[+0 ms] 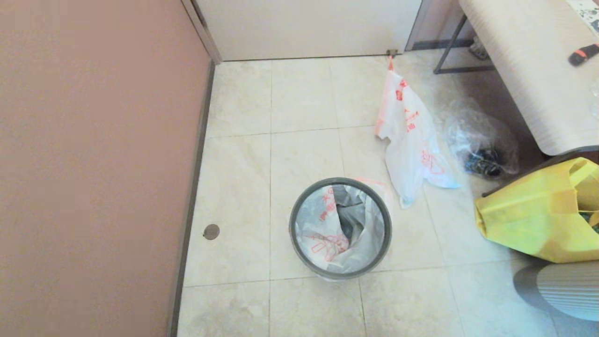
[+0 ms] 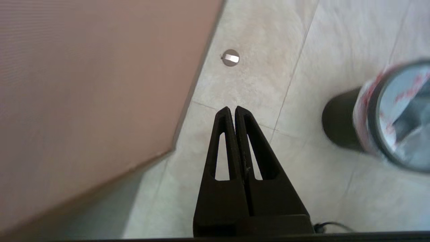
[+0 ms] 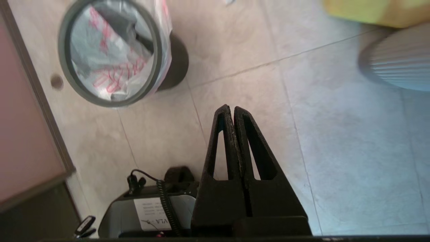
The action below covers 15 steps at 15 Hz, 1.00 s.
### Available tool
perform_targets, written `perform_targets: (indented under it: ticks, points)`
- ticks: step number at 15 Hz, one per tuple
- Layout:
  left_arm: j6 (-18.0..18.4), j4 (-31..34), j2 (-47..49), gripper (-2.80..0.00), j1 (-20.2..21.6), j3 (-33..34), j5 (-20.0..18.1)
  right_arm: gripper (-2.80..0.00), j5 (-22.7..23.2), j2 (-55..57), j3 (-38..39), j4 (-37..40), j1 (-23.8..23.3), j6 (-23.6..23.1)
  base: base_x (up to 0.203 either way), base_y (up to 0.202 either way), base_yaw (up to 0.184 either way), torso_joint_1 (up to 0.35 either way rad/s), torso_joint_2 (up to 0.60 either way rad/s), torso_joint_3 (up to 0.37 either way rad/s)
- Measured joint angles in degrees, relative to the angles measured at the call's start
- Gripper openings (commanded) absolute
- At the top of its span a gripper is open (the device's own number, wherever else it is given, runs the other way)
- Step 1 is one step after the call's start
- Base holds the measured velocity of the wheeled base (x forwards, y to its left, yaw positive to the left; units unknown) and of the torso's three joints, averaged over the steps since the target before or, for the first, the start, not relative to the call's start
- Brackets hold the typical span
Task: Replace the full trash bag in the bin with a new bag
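left gripper (image 2: 232,108), jaws pressed together, hangs above the tiled floor (image 2: 255,84); the bin (image 2: 339,126), bag-lined, at right edge.

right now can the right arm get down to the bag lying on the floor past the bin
Probably yes: the bag lies in the open on the floor beyond the bin, nothing on top of it. The right pincer is shut and hangs over bare tiles.

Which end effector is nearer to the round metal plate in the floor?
Left. The left end effector points at the plate just ahead; from the right end effector, the bin stands between.
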Motion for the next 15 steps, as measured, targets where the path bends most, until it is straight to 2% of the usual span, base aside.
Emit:
perform_targets:
  ticks: [2, 4, 6, 7, 9, 11, 13, 15]
  points:
    - [-0.91, 0.74, -1.32, -2.80, 1.39, -2.07, 0.09, -2.80, -0.48, -7.38, -0.65, 5.94, -2.07, 0.06, 0.000, 0.000, 0.000, 0.000, 0.00, 0.000]
    - [-0.80, 1.01, -2.06, -2.80, 5.56, -3.25, -1.82, -2.80, -1.10, -13.36, -1.05, 9.72, -5.99, 0.38, 0.000, 0.000, 0.000, 0.000, 0.00, 0.000]
    - [-0.58, 2.65, -3.87, -2.80, 10.44, -3.15, -8.00, -2.80, -3.64, -16.68, -1.02, 10.57, -7.57, 0.81, 0.000, 0.000, 0.000, 0.000, 0.00, 0.000]
    - [-0.47, 4.43, -5.03, -2.80, 11.39, -2.64, -10.43, -2.80, -4.11, -17.61, -0.96, 10.53, -7.77, -0.52, 0.000, 0.000, 0.000, 0.000, 0.00, 0.000]
    - [0.30, 5.40, -7.55, -2.80, 11.58, -0.32, -11.75, -2.80, -4.19, -18.47, -0.93, 10.41, -7.84, -5.42, 0.000, 0.000, 0.000, 0.000, 0.00, 0.000]
    - [3.62, 5.27, -11.19, -2.80, 11.16, 3.63, -14.68, -2.80, -3.78, -19.01, 0.17, 10.38, -7.86, -10.70, 0.000, 0.000, 0.000, 0.000, 0.00, 0.000]
    - [6.59, 4.43, -15.21, -2.80, 10.76, 6.24, -19.58, -2.80, -3.81, -19.19, 0.85, 10.11, -7.81, -11.86, 0.000, 0.000, 0.000, 0.000, 0.00, 0.000]
    - [8.66, 0.04, -17.26, -2.80, 10.48, 9.06, -25.33, -2.80, -3.34, -20.17, 1.81, 10.11, -6.85, -14.05, 0.000, 0.000, 0.000, 0.000, 0.00, 0.000]
